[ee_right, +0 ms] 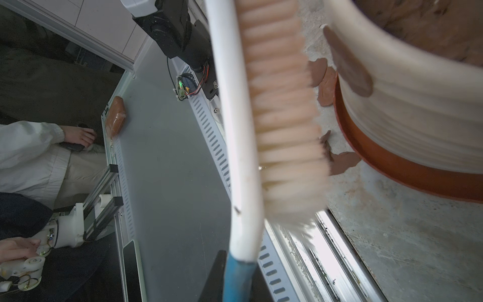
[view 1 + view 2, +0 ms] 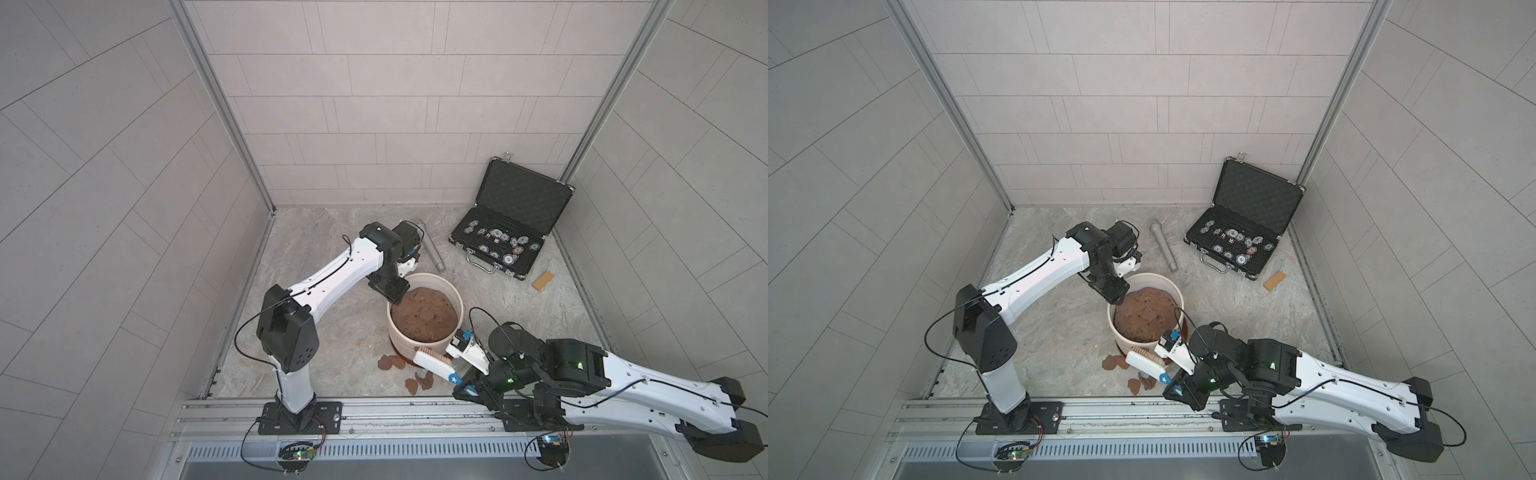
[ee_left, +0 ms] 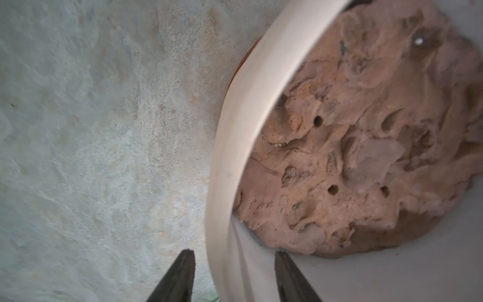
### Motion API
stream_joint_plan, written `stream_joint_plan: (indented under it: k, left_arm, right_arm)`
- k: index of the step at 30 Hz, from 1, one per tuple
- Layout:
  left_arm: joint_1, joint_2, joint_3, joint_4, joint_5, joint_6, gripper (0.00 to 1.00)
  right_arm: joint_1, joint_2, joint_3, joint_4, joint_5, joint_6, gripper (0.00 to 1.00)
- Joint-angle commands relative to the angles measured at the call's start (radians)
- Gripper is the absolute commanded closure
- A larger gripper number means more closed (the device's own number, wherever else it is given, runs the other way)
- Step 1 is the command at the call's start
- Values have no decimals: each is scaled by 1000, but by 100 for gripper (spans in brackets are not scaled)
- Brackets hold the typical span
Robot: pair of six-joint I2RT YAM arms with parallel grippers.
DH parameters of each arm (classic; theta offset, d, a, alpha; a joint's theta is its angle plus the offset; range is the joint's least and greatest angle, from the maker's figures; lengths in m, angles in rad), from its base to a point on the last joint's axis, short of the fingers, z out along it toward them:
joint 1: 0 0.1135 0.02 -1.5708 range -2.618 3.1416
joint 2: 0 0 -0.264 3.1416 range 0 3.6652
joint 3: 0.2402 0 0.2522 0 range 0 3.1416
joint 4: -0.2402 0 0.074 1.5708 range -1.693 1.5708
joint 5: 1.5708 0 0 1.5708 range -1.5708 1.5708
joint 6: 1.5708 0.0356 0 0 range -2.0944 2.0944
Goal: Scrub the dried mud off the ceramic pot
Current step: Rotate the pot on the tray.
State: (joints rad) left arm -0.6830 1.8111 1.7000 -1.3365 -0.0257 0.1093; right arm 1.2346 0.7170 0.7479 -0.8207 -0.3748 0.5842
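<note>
Step in hand: scrubbing ceramic pot (image 2: 405, 343), mid-surface near front rail (image 2: 374, 409). right fingers (image 1: 214, 277) clamped on brush (image 1: 243, 130) handle, bristles just beside dried mud (image 1: 350, 68) on pot wall. left fingers (image 3: 183, 274) parted, straddling rim. Next, likely: brace rim, press bristles onto patch.

Both top views look steeply down from high overhead, sharing the whole surface (image 2: 540, 316). The left wrist view sits close over the ceramic pot (image 3: 240, 130) (just ahead of the left hand (image 3: 234, 252)); the right apparently looks along the brush (image 1: 235, 130).
</note>
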Motion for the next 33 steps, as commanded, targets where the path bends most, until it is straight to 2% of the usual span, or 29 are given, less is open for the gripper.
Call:
stream_joint_plan:
  k: [1,4,6,9,14,17,20,22,33]
  left_arm:
    - [-9,20,14,-13,43,15,63]
    - [-24,15,26,-25,40,33,74]
    - [-28,0,17,-26,59,45,76]
    - [-33,-20,-1,-22,78,63,83]
    - [-36,-26,-7,-21,108,76,84]
    - [-45,-28,-9,-23,113,79,83]
    - [-46,-32,-8,-23,113,79,68]
    - [-46,-33,-7,-24,115,77,65]
    - [-45,-39,-22,-24,138,81,63]
  right_arm:
    - [-2,-8,-8,16,0,-8,100]
    - [-1,-13,-9,10,0,-5,100]
    - [-2,-23,-13,10,2,0,100]
    - [-1,-38,-23,14,5,2,100]
    - [-1,-19,-21,15,-4,-11,100]
    - [-1,10,-22,13,-18,-15,100]
    - [-1,44,-27,13,-17,-25,100]
    - [-1,58,-22,29,-1,-31,100]
    - [-1,168,3,74,86,-30,100]
